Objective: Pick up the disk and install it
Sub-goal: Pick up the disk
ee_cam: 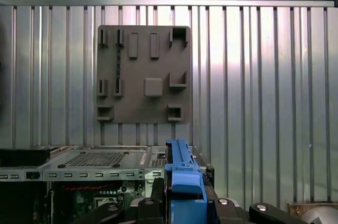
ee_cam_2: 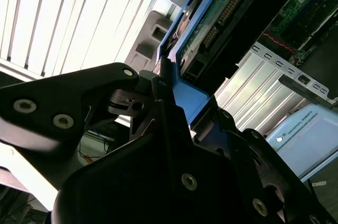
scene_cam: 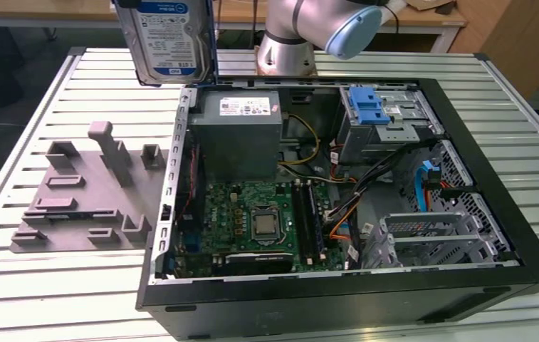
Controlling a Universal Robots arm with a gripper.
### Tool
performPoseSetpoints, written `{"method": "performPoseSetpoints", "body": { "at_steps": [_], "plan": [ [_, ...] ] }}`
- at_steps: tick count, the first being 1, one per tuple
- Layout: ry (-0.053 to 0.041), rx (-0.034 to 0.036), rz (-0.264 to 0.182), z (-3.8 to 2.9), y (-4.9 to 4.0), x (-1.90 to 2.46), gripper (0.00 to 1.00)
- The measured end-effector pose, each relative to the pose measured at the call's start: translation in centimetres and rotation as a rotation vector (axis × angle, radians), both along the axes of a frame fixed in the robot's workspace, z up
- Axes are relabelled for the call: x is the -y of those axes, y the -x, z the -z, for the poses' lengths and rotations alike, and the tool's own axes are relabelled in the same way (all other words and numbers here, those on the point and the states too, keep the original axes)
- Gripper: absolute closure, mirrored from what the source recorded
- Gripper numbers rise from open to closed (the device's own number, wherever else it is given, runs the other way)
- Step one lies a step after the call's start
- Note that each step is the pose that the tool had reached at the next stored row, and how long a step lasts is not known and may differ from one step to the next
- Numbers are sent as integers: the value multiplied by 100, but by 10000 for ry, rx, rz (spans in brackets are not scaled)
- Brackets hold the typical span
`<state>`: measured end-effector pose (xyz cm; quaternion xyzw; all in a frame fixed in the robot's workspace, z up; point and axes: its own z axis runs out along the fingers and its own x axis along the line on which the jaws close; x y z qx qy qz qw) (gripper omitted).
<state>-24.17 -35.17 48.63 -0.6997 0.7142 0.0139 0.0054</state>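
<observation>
Over the far corner of one open case (scene_cam: 345, 303), exterior view's left, the hand (ee_cam: 184, 195) is gripping one blue-labelled disk (scene_cam: 166, 39).

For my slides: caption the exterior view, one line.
The disk hangs upright, label facing camera, beside the open computer case; a grey fixture plate lies on the slatted table.

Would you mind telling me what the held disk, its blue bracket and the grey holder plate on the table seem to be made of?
The disk: a metal body, judging by its silver-grey sheen, with a smooth paper-like label. Its bracket: blue plastic, evenly coloured, moulded, slightly glossy. The holder plate: matte grey with no shine, probably plastic, though the look leaves that open.
</observation>
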Motion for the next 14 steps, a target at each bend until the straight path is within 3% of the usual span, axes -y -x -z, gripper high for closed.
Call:
{"method": "performPoseSetpoints", "body": {
  "at_steps": [14],
  "plan": [
    [0,0,0,0,-48,0,63]
  ]
}}
